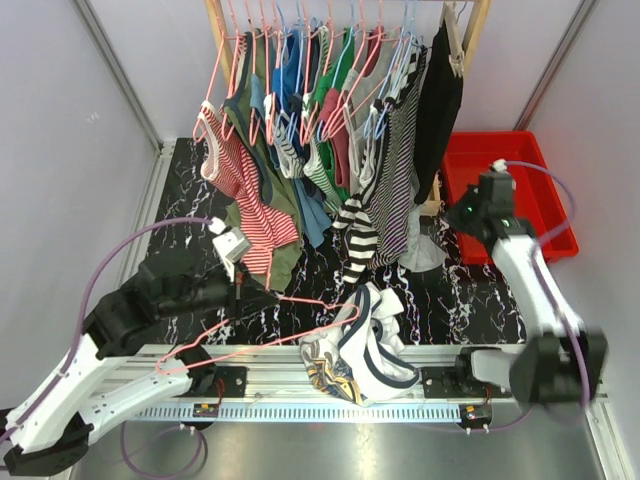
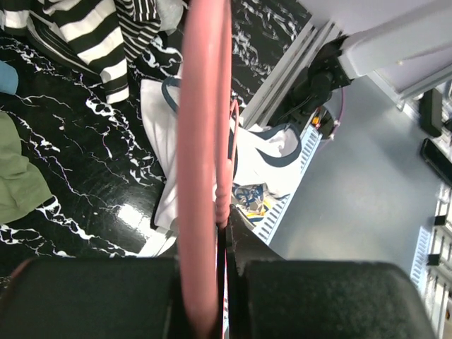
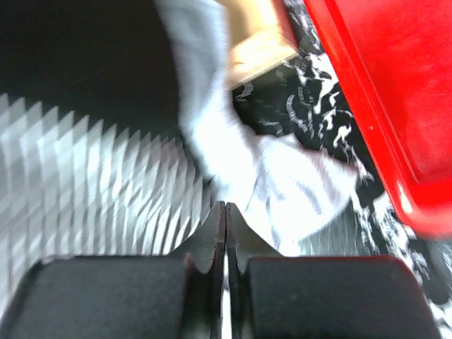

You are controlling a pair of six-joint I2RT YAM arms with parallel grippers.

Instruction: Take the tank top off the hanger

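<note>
A pink wire hanger [image 1: 290, 299] is held well above the table, with my left gripper [image 1: 243, 283] shut on it near its hook end. In the left wrist view the hanger [image 2: 201, 141] runs straight up from the left gripper [image 2: 227, 227], whose jaws are pressed together on the wire. The white tank top [image 1: 365, 345] with navy trim lies crumpled at the front rail. The hanger's far end is in the air above the tank top [image 2: 261, 159]; I cannot tell whether it is still threaded through a strap. My right gripper [image 1: 455, 215] is shut with nothing in it, and hangs beside the rack's right side [image 3: 225, 210].
A clothes rack [image 1: 340, 110] full of hung garments on pink and blue hangers spans the back. A red bin [image 1: 505, 175] stands at the back right, seen also as a red bin [image 3: 381, 85] beside the right gripper. A pale garment [image 3: 282, 183] lies below it.
</note>
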